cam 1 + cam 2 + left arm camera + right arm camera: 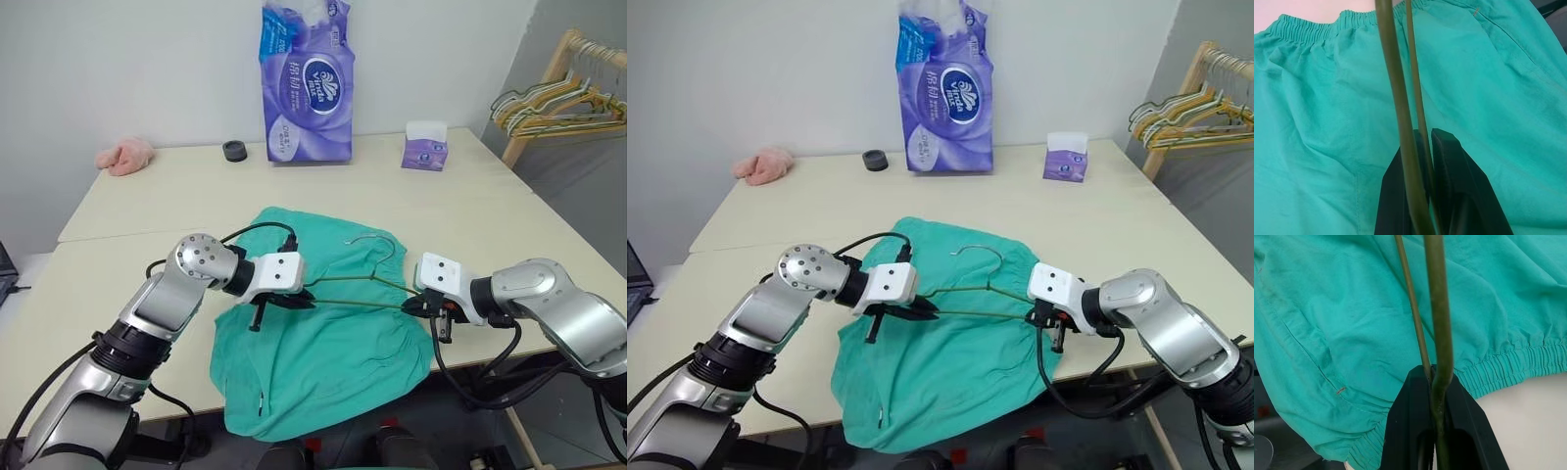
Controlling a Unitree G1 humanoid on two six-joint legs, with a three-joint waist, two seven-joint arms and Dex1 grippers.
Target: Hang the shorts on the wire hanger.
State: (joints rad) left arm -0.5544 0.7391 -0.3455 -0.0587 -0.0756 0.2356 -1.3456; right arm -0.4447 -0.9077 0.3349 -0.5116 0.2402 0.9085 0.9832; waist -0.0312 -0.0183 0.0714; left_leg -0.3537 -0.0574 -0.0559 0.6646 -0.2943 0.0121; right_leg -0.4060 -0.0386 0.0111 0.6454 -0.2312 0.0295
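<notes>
The shorts (323, 352) lie spread flat on the near part of the table (147, 196), their lower edge drooping over the front edge. The wire hanger (367, 284) sits across them, held at both ends just above the cloth, hook (377, 245) pointing toward the far side of the table.

Left gripper (294, 300): fingers together, clamped on the hanger's left corner. The left wrist view shows two strands of wire running out from between the black fingers (1449, 176), with the gathered waistband (1308, 32) beyond; the head views do not resolve that pinch. Right gripper (419, 305): fingers together, clamped on the hanger's right corner. The right wrist view shows the wire bending between the fingers (1410, 416), with the waistband (1508, 372) and bare tabletop next to it, and a small orange stitch (1340, 390) on the cloth.

Both arms reach inward from the sides, forearms roughly level, grippers angled down and facing each other across the shorts.

Far side of the table: a pink cloth lump (125, 155), a small black ring (234, 150), a purple pack of tissue (306, 83), a small tissue box (424, 147). A wooden rack with more hangers (563, 98) stands at right.
</notes>
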